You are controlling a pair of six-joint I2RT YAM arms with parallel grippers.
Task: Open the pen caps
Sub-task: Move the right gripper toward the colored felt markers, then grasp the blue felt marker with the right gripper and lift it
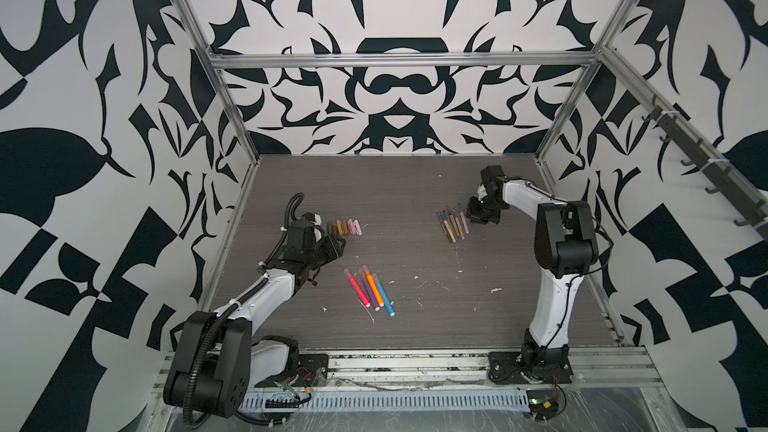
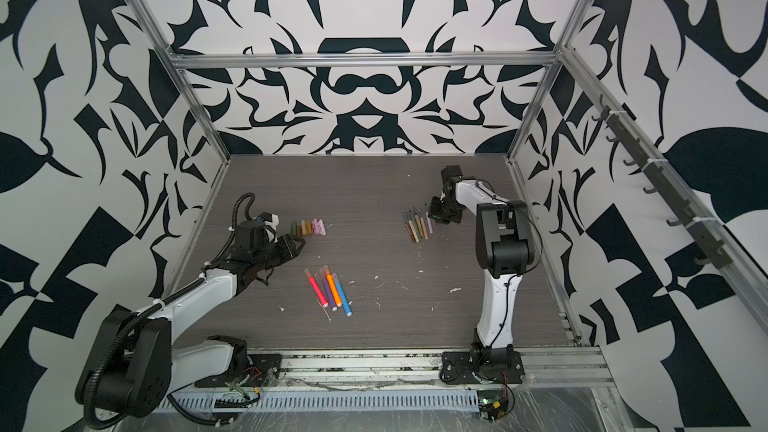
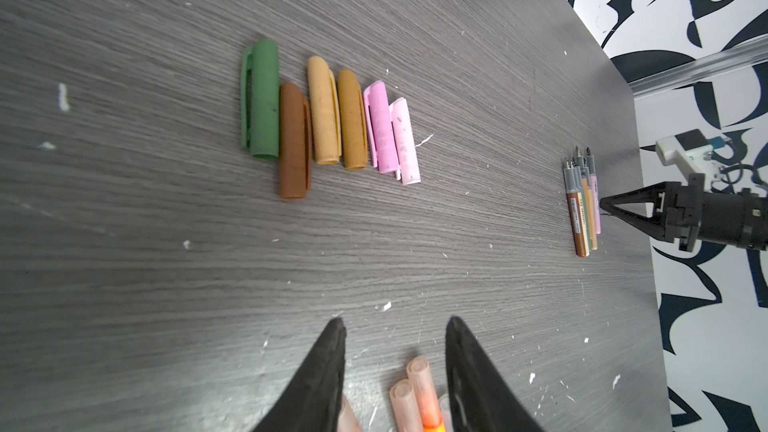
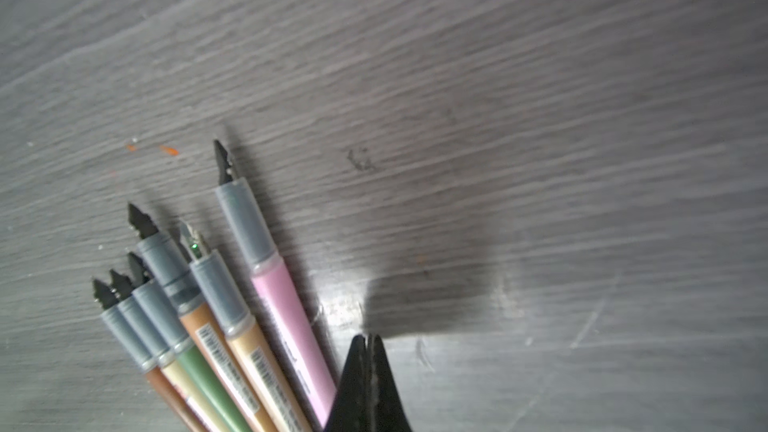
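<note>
On the table [image 1: 415, 209], loose pen caps [image 3: 326, 114], left fingers [image 3: 320, 376] spread, right fingers [image 4: 365, 384] pressed together.

We see caps [image 3: 328, 118] in green, brown, tan, ochre, pink and pale lilac on a dark grey wood-grain table [image 3: 166, 284] flecked white. The thin pens [image 4: 232, 326] have black tips, grey collars and brown, cream, green, tan, peach and pink barrels. The thick markers [image 1: 370, 288] are pink, purple, orange and blue. The walls [image 1: 395, 14] show black shapes on white.
</note>
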